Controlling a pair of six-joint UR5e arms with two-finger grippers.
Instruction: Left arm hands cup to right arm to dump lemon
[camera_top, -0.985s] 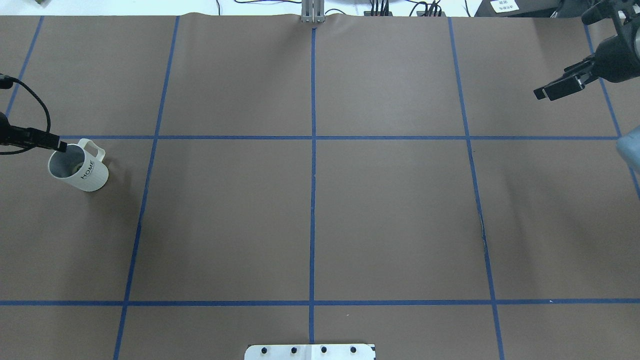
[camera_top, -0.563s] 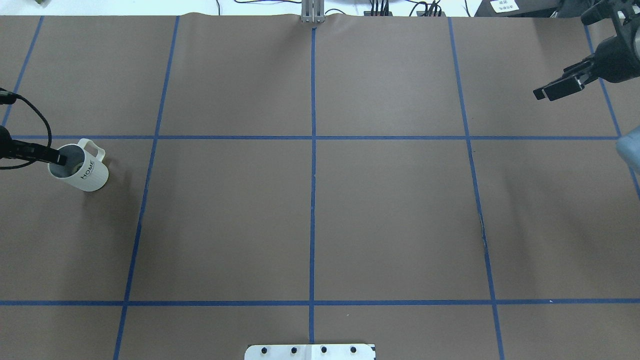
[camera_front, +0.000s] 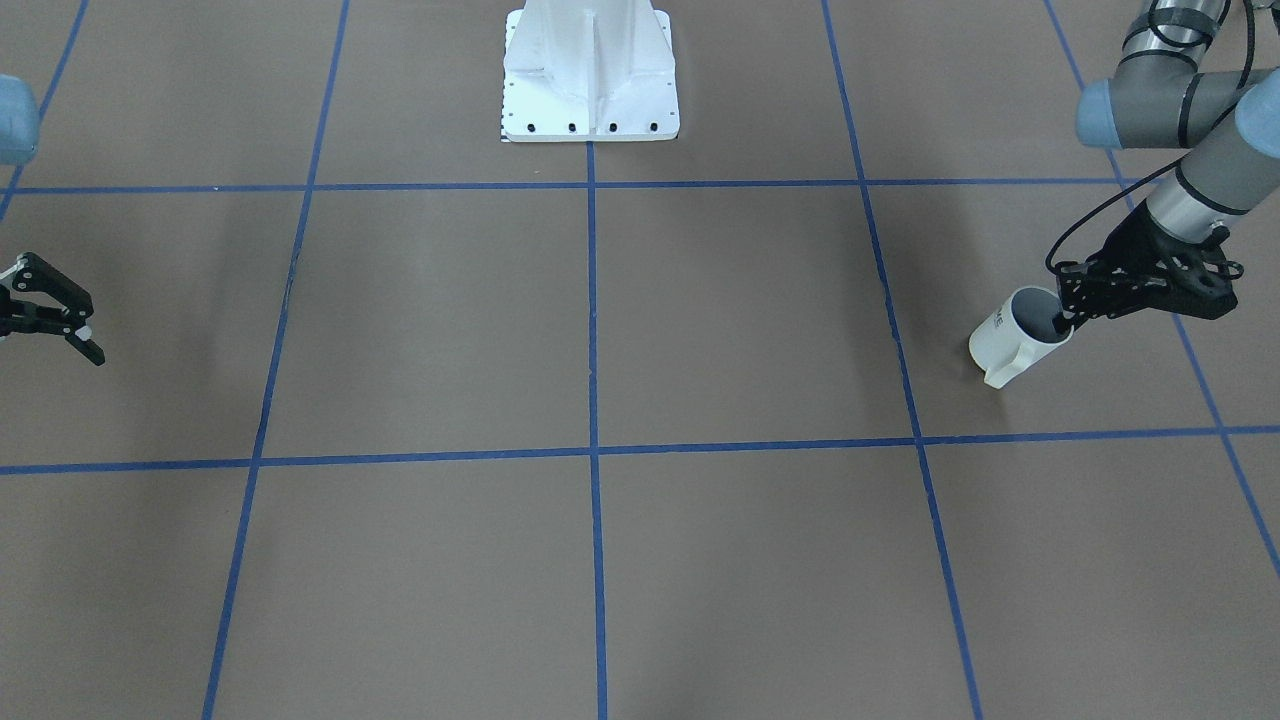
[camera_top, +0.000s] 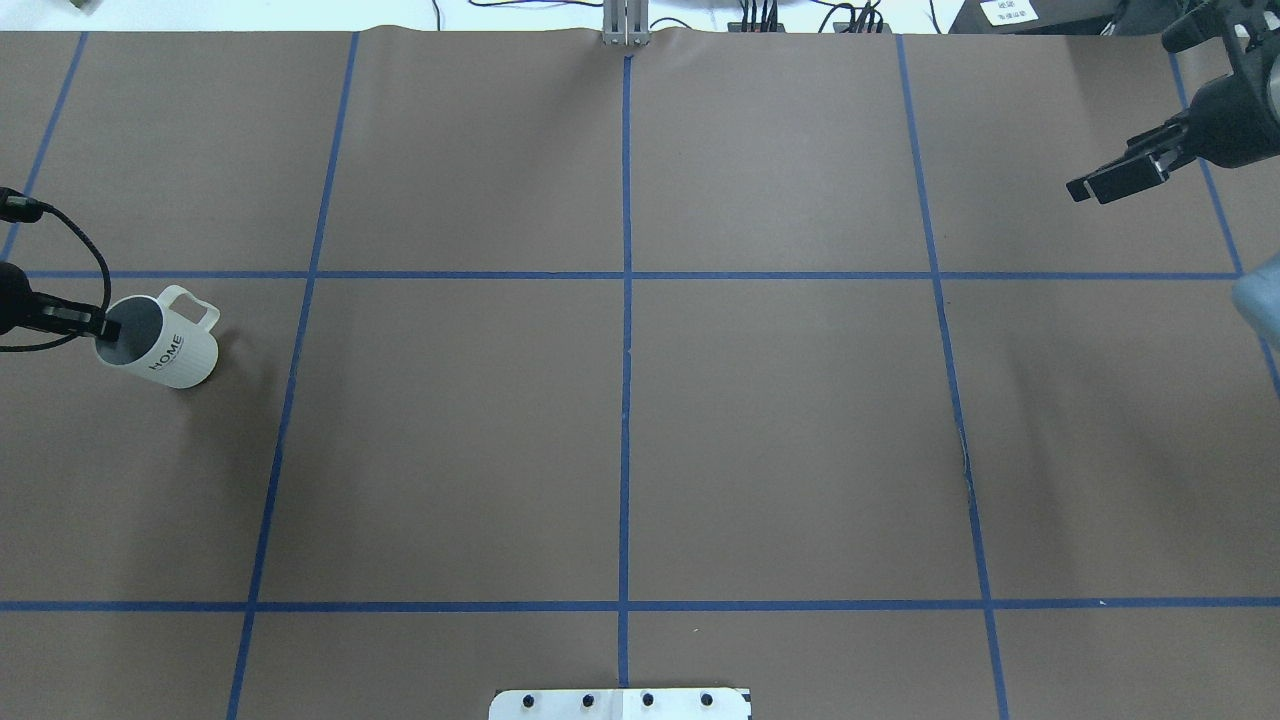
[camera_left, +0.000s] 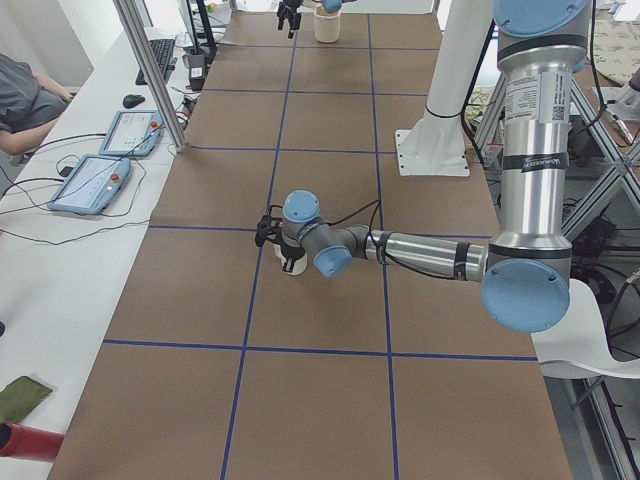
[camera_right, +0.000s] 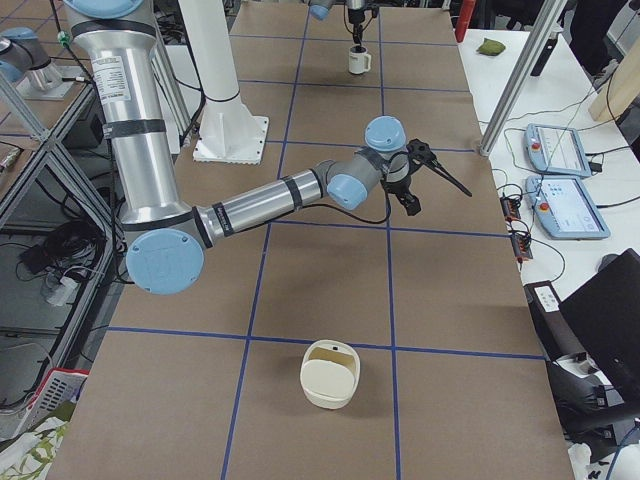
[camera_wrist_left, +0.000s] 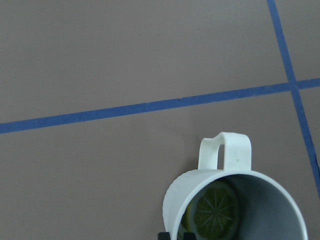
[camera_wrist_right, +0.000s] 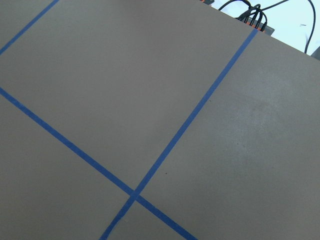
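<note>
Left hand (camera_top: 103, 328) pinches cup (camera_top: 175, 352) rim at left end of surface (camera_top: 450, 420), cup upright; I'd keep it level on lifting so lemon (camera_wrist_left: 214, 214) doesn't spill. Right hand (camera_top: 1090, 190) spread, well apart

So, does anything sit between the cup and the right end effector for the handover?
Nothing visible does. Between the cup and the right end effector lies only the brown table with its blue tape lines.

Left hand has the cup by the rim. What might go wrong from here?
The left hand pinches only the rim of the cup, which stands upright; it may slip or swing. The lemon slice lies loose inside and may spill early. The right hand, open, hangs far across the table.
</note>
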